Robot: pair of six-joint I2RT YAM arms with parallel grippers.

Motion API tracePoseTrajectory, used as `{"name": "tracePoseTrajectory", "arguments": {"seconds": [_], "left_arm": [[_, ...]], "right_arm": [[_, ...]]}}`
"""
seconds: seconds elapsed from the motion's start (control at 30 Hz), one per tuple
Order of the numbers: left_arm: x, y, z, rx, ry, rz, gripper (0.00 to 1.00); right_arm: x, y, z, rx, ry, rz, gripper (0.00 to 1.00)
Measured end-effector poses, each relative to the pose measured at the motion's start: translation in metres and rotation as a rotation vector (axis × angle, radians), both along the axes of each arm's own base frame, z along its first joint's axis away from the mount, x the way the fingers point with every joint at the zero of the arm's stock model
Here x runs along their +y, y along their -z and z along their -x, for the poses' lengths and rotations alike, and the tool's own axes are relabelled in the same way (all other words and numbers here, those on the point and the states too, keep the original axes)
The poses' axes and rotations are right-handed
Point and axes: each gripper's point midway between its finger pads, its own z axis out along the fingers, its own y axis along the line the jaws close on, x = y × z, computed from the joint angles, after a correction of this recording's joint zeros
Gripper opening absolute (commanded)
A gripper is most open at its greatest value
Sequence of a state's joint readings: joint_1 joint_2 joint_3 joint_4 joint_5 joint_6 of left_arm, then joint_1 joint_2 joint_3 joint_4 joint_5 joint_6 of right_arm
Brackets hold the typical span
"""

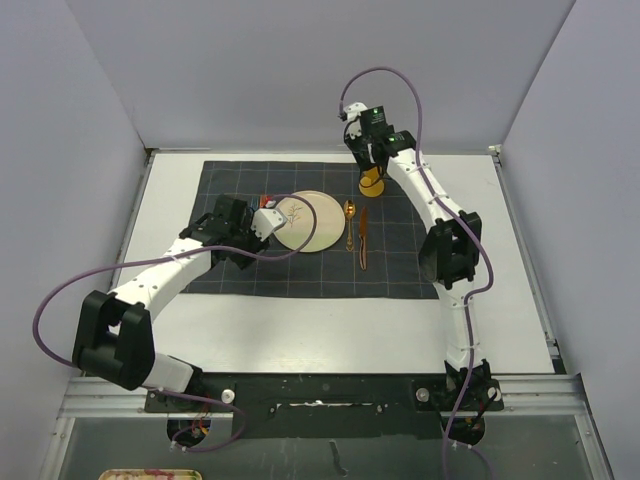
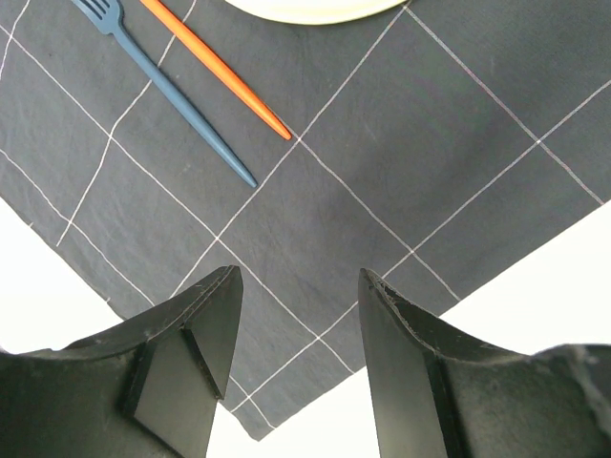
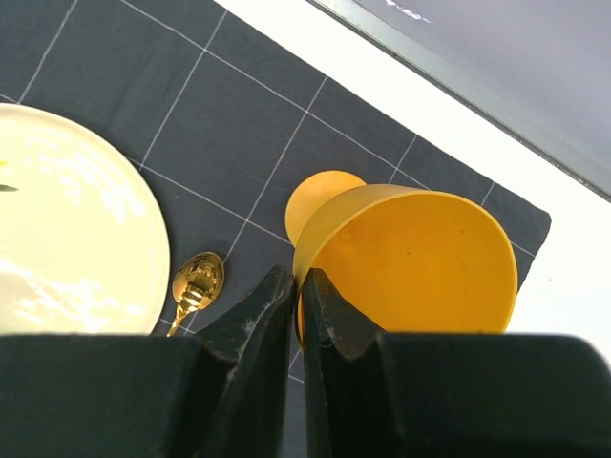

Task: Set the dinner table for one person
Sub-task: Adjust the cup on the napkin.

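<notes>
Top external plus wrists: looks nearly done, with plate point(image 1: 303, 221), fork point(image 2: 158, 81), gold spoon point(image 1: 349, 210) and perhaps a knife point(image 1: 363, 240) laid on the dark cloth point(image 1: 230, 185) covering the dinner table point(image 1: 300, 330), leaving only the yellow cup point(image 3: 410, 258), rim pinched by right gripper point(image 3: 298, 286), to release, with left gripper point(image 2: 298, 277) spread, empty.

Robot lab test cell: bare grey partition walls point(image 1: 300, 70) round white table point(image 1: 330, 325), alu rail point(image 1: 540, 392).

Beyond the left wrist view's edge, plate point(image 2: 315, 8) and fork point(image 2: 167, 88) head; spoon point(image 3: 197, 282) handle behind fingers point(image 3: 253, 329) in the right wrist view.
</notes>
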State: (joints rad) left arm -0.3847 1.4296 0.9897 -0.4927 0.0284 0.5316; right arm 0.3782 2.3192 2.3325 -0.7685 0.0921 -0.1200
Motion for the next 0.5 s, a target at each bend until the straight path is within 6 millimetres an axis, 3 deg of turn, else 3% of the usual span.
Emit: {"name": "tracePoseTrajectory", "arguments": {"seconds": [0.5], "left_arm": [[-0.0017,0.0035,-0.0028,-0.001,0.001,0.004,0.50]], "right_arm": [[0.0080,-0.0032,-0.0013,-0.004,-0.004,-0.050,0.11]]}}
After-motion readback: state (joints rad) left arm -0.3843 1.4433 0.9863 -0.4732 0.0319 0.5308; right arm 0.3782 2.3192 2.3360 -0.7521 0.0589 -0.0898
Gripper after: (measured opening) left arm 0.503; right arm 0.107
